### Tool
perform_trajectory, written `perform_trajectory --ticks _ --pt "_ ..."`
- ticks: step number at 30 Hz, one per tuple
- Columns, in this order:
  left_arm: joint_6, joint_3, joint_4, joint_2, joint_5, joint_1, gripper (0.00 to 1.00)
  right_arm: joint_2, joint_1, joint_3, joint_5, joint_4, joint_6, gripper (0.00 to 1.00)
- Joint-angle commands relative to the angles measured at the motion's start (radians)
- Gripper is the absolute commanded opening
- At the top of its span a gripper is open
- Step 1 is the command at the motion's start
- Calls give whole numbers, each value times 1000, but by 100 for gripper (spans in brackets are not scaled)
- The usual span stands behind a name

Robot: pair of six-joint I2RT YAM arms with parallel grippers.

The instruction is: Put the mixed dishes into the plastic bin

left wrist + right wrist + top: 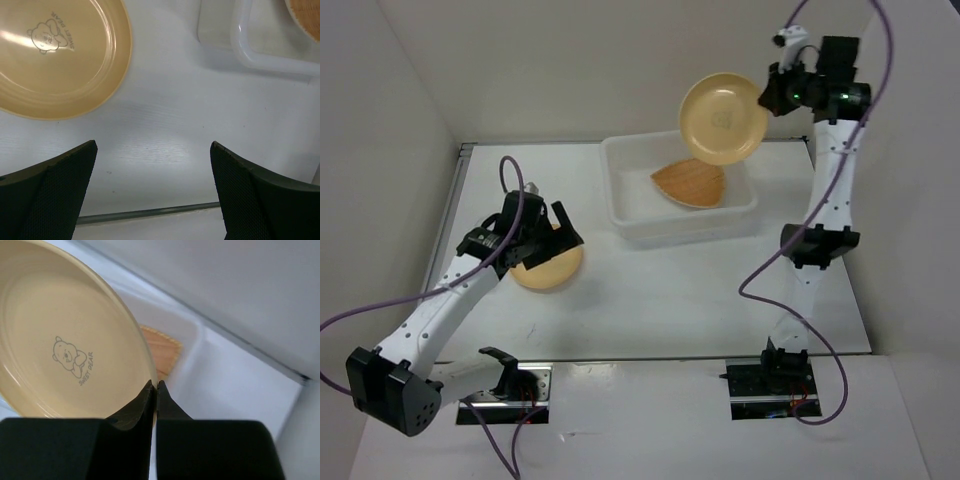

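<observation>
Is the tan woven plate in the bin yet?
In. The tan woven plate lies inside the plastic bin, within its walls.

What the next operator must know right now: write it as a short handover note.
Right tool: shut on the rim of one orange plate, held tilted in the air over the far side of the plastic bin.
Left tool: open and empty, above the table by the second orange plate, which lies flat on it.
Done: the tan woven plate is in the bin.
Left: release the held plate into the bin, then pick up and bin the second one. No clear cups show in any view.
</observation>
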Motion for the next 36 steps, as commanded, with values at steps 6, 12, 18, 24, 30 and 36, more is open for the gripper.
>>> perform_trajectory --ticks 6,12,18,24,30,36 --pt "-114 -8 -116 -186 -92 16 100 256 130 69 82 -94 27 0" --pt "-223 -97 -157 -341 -103 16 100 358 139 46 123 -94 18 0" --pt "-255 -131 -186 -430 -92 16 100 404 161 56 143 -94 18 6" --pt "-255 -140 -206 -419 -114 16 100 422 179 167 178 -94 41 49" --pt "-235 -195 -111 -370 -103 16 100 260 144 160 178 -94 93 58" --pt "-313 -361 28 -294 -26 34 100 -39 110 -133 149 -94 95 58"
